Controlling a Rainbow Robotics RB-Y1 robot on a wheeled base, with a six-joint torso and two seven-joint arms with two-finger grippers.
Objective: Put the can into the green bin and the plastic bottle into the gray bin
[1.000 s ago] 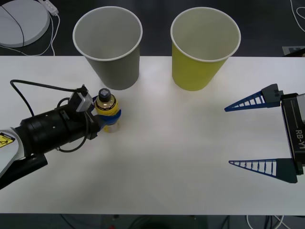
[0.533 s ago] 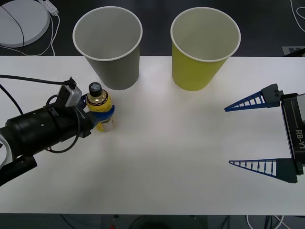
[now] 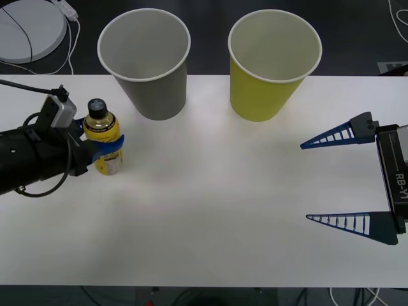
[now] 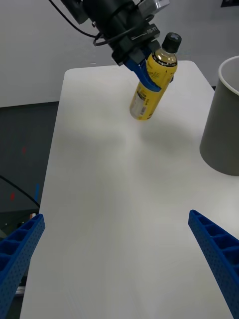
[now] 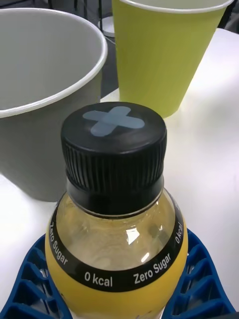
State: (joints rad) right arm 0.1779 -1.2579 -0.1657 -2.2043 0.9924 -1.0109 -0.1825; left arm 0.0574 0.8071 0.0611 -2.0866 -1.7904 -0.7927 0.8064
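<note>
The bottle point(image 3: 103, 136) has slid left and lifted clear, clamped in the left gripper point(image 3: 102, 148) at centre left. Carry it higher, over the gray bin point(image 3: 144, 60) rim, then release. Right gripper point(image 3: 338, 181) idles, spread, lower right.

bottle point(image 5: 117, 239): clear glossy plastic with a glossy yellow label; cap point(image 5: 113, 144) matt black plastic, ribbed around its side. gray bin point(image 3: 145, 60) and green bin point(image 3: 273, 62): matt paper, smooth walls, white rolled rims. table point(image 3: 223, 210): smooth white top with a faint sheen. left gripper point(image 3: 105, 151) and right gripper point(image 3: 347, 185): blue ribbed lattice plastic fingers, matt.
</note>
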